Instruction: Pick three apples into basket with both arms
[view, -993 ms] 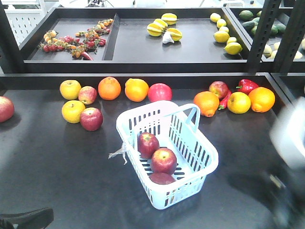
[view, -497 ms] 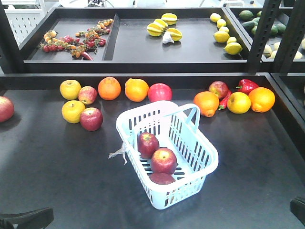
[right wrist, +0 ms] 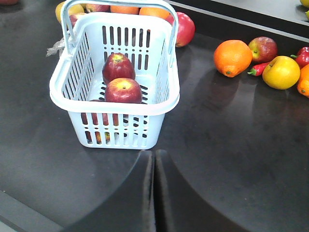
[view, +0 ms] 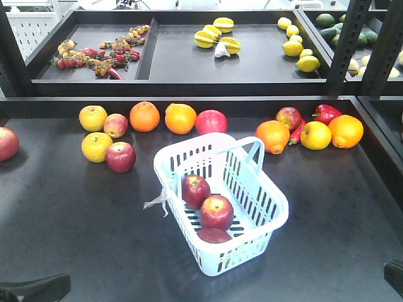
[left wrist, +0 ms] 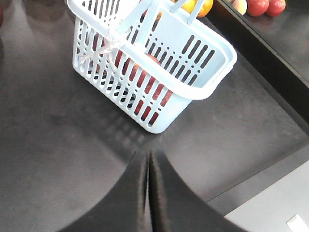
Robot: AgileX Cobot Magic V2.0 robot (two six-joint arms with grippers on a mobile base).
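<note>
Apples (view: 216, 211): you have all three lying in the basket (view: 274, 200). Both sets of jaws, left gripper (left wrist: 148, 166) and right gripper (right wrist: 154, 164), are pressed closed on nothing, hanging near it above the dark surface (view: 75, 220), so the picking looks finished.

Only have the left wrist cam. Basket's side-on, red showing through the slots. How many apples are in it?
Observer: Three dark red apples lie in the pale blue slotted plastic basket, clear in the front view.
Operator: Right gripper holding anything?
Observer: No. The right gripper is shut and empty, short of the basket.
Operator: Any red apples outside it?
Observer: Yes, several red apples sit outside it on the black table.
</note>
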